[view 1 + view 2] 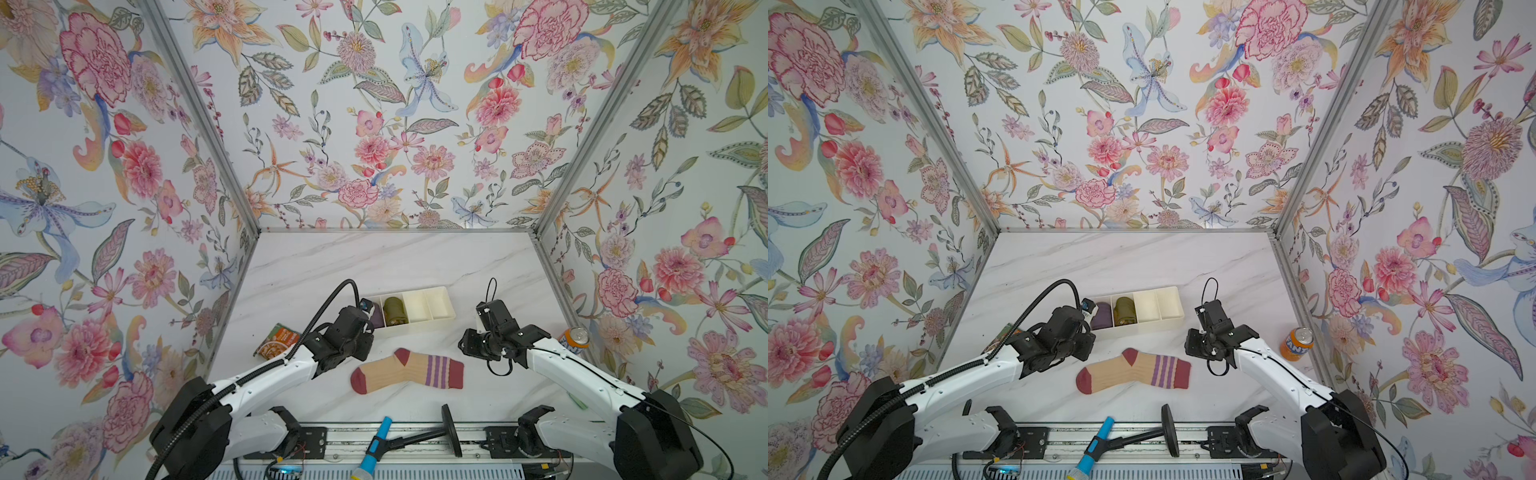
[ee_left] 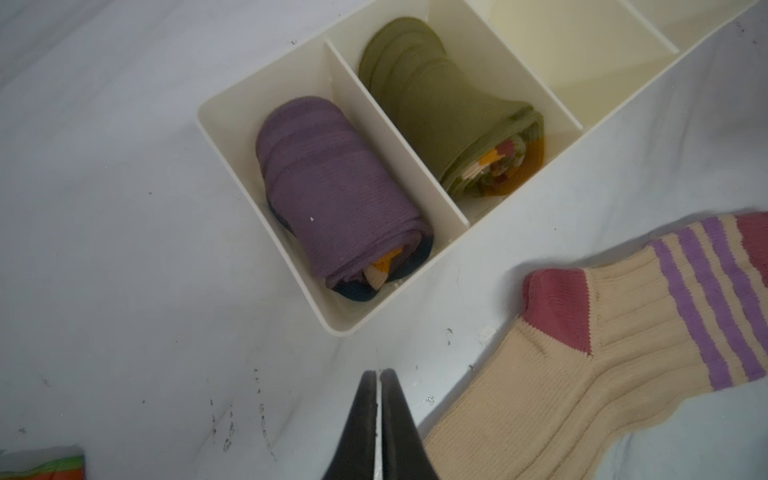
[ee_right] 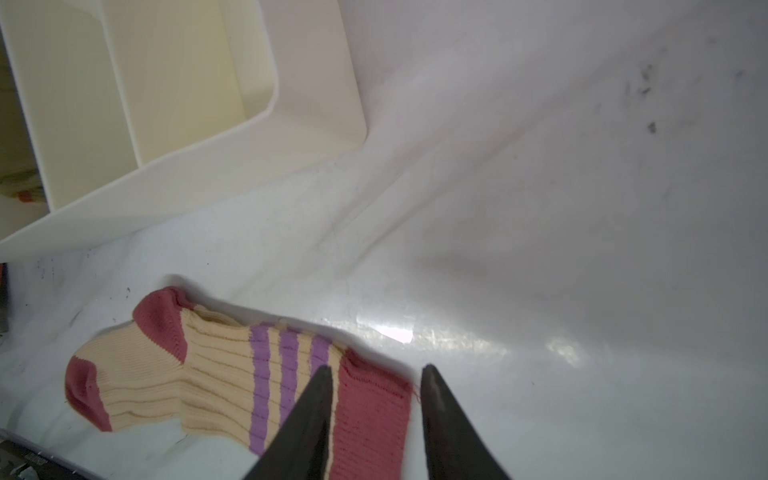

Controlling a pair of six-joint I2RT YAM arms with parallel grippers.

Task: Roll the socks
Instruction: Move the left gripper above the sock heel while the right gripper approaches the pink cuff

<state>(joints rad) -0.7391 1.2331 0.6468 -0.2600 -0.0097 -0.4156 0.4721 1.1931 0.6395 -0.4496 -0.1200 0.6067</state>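
Note:
The socks [image 1: 407,371] [image 1: 1133,371] lie flat in the middle of the marble table as one shape, toe to the left and maroon cuff to the right. They are peach ribbed knit with three purple stripes [image 3: 286,374]. My left gripper [image 2: 378,372] [image 1: 353,353] is shut with nothing in it, hanging just off the foot part of the socks [image 2: 582,395], near the tray's corner. My right gripper [image 3: 376,370] [image 1: 467,349] is open above the maroon cuff [image 3: 370,411], which shows between its two fingers. I cannot tell whether the fingers touch the cloth.
A cream divider tray [image 1: 440,291] behind the socks holds a purple sock roll [image 2: 340,208] and an olive-green roll [image 2: 440,112]. An orange can [image 1: 575,338] stands at the right wall, a food packet [image 1: 277,340] lies left. A blue-handled tool [image 1: 376,446] and black disc [image 1: 451,430] lie at the front edge.

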